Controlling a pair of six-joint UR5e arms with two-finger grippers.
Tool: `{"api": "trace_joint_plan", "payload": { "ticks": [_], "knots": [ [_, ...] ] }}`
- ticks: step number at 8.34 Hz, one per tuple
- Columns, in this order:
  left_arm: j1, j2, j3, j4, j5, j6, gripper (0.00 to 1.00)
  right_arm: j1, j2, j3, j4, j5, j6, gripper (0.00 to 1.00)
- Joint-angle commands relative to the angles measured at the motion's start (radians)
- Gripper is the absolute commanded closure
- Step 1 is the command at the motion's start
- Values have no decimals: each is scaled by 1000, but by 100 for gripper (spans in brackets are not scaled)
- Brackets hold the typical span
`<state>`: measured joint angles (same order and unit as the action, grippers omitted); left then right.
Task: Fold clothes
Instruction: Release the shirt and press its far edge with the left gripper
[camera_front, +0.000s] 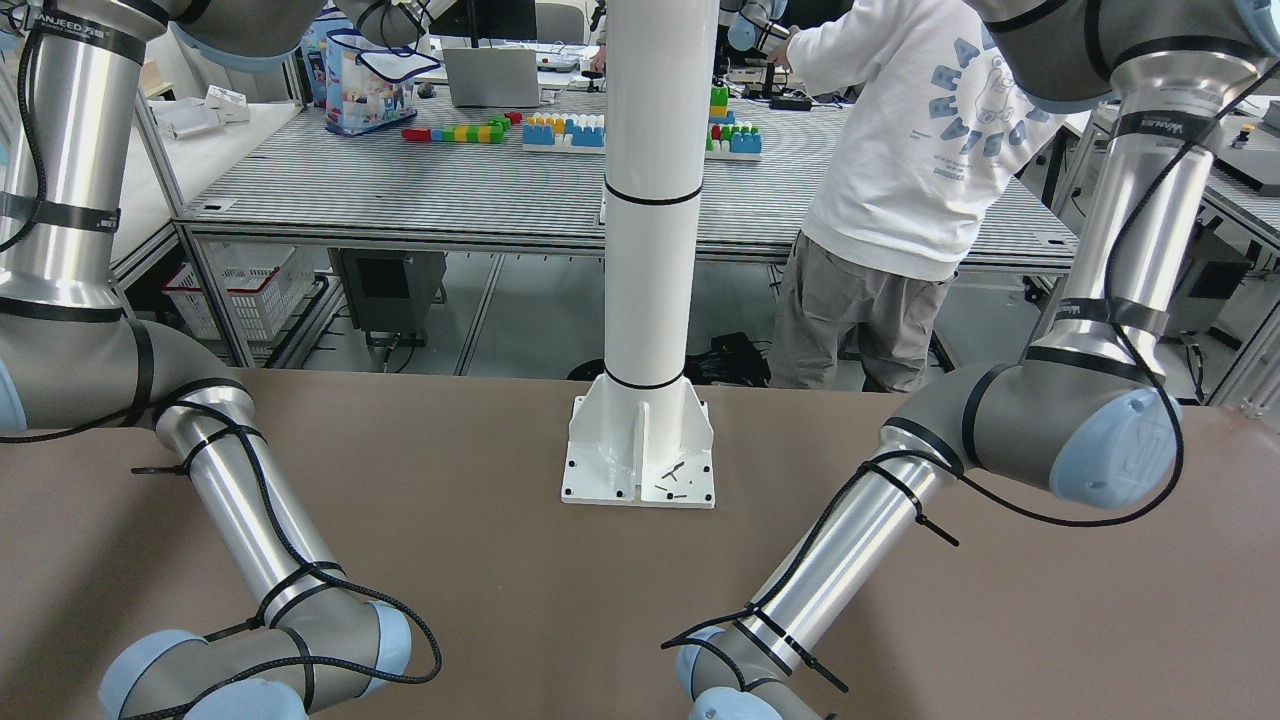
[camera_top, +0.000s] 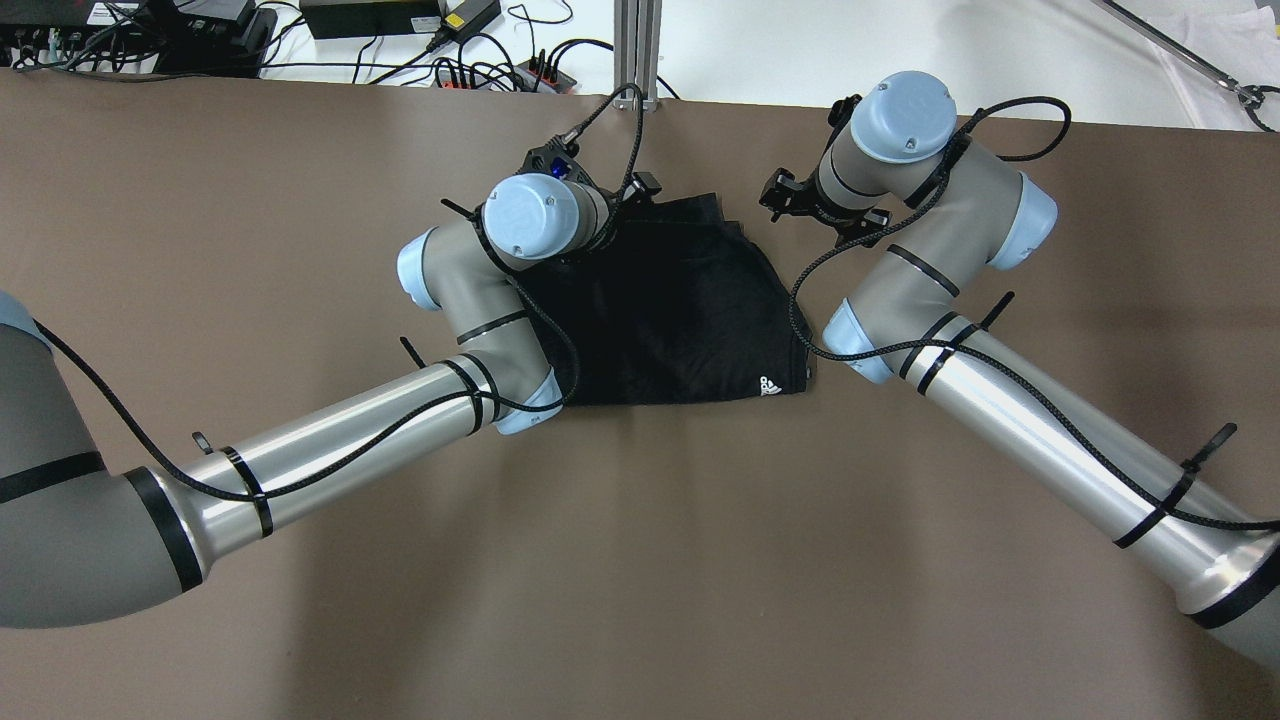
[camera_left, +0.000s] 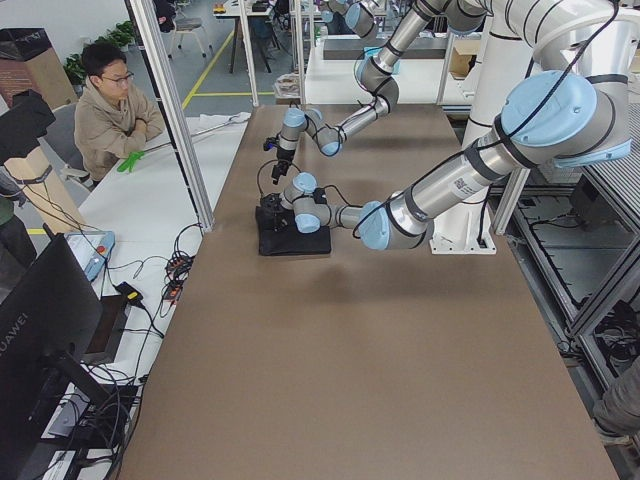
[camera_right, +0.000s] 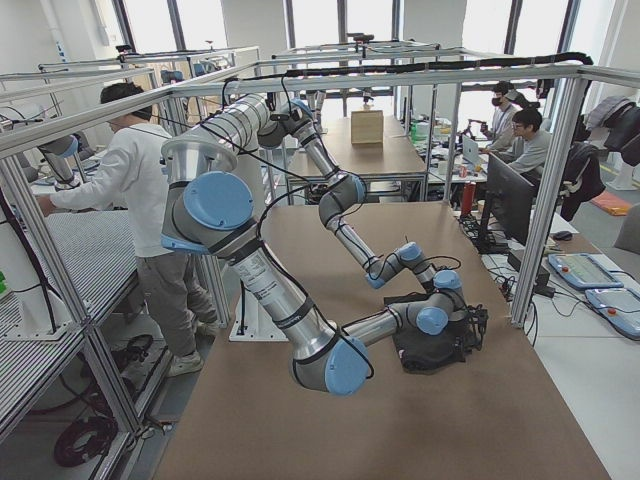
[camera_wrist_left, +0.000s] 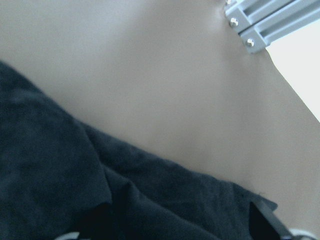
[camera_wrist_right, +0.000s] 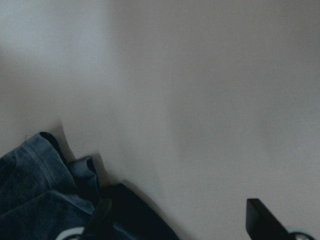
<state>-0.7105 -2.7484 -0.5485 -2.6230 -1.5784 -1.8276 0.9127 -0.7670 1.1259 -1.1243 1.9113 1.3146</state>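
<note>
Overhead: a folded black cloth (camera_top: 680, 310) lies on the brown table (camera_top: 640, 560), toward its far middle. The left wrist is over the cloth's far-left corner, and the right wrist is just beside its far-right corner.

Left wrist view: the left gripper (camera_wrist_left: 170, 234) is spread wide over the cloth.

Right wrist view: the right gripper (camera_wrist_right: 177, 220) is spread wide, with one fingertip (camera_wrist_right: 100, 215) at the cloth's edge and the other over bare table.

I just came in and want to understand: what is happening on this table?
Two robot arms work on a black garment, which lies folded on the brown table. The left gripper is open, low over its far left corner. The right gripper is open beside its far right corner. Neither appears to hold the cloth.
</note>
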Motion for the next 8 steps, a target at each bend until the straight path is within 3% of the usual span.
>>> {"api": "trace_joint_plan", "payload": {
  "ticks": [1, 3, 6, 8],
  "knots": [
    [-46, -2, 38, -8, -14, 43, 0, 0, -9, 2, 1, -1, 0, 6],
    [-91, 3, 38, -5, -25, 106, 0, 8, -18, 23, 0, -6, -18, 6],
    [-197, 76, 38, 4, -113, 290, 0, 24, -21, 23, 0, -8, -32, 6],
    [-268, 101, 13, 111, -133, 493, 0, 81, -55, 32, -2, -8, -128, 6]
  ]
}}
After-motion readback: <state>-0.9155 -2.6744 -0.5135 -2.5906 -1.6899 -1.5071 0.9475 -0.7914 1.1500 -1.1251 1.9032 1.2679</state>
